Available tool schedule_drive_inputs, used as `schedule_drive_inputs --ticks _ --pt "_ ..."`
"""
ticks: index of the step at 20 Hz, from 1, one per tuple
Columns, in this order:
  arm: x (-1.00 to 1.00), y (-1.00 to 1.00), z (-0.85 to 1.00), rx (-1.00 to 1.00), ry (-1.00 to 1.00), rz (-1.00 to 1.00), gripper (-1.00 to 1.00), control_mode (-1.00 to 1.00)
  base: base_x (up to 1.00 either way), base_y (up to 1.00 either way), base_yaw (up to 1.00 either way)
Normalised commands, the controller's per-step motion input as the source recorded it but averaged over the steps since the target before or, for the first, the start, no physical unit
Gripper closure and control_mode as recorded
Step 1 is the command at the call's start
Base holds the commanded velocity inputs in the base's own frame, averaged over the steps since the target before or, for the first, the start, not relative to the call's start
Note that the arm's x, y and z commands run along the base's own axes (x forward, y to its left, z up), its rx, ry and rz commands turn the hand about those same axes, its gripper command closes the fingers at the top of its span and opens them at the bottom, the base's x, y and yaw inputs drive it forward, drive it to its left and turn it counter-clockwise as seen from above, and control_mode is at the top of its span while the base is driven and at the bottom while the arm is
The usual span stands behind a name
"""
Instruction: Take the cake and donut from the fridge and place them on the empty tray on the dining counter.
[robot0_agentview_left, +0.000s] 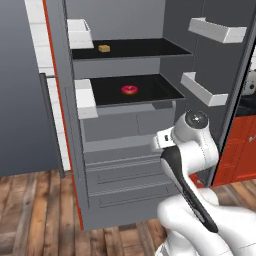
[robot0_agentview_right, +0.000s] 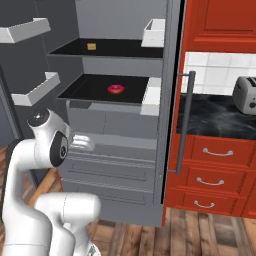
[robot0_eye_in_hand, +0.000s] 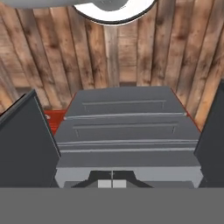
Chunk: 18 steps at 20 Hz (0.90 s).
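Note:
The fridge (robot0_agentview_left: 125, 165) stands open in front of me, both doors swung wide. The cake (robot0_agentview_left: 104, 48), a tiny tan block, sits on the upper black shelf, also seen from the right (robot0_agentview_right: 91, 46). One shelf down lies the pink-iced donut (robot0_agentview_left: 129, 89) (robot0_agentview_right: 115, 89). My arm is folded low before the fridge's drawers (robot0_agentview_right: 115, 165), well below both shelves. In the hand view my gripper (robot0_eye_in_hand: 112, 184) is shut with nothing in it, its tips touching, looking down over the grey drawer fronts (robot0_eye_in_hand: 127, 127). The tray and the dining counter are out of view.
White door bins (robot0_agentview_left: 215, 31) hang on the open doors at both sides. To the right of the fridge is a wall counter (robot0_agentview_right: 210, 117) with a black marble top, red drawers and a toaster (robot0_agentview_right: 245, 95). Wooden floor (robot0_agentview_left: 35, 210) lies below.

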Motion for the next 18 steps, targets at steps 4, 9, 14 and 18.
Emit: schedule_drive_inputs --ticks 4,9,14,18 --pt "-0.15 -0.16 -0.08 0.09 0.01 0.02 1.00 -1.00 0.00 0.00 0.00" --pt "-0.32 -0.28 0.00 0.14 -0.06 0.00 1.00 -1.00 0.00 0.00 0.00" --pt "0.00 0.00 0.00 0.00 0.00 0.00 1.00 1.00 -0.08 -0.05 0.00" --pt "0.00 0.00 0.00 0.00 0.00 0.00 1.00 1.00 0.00 0.06 0.00"
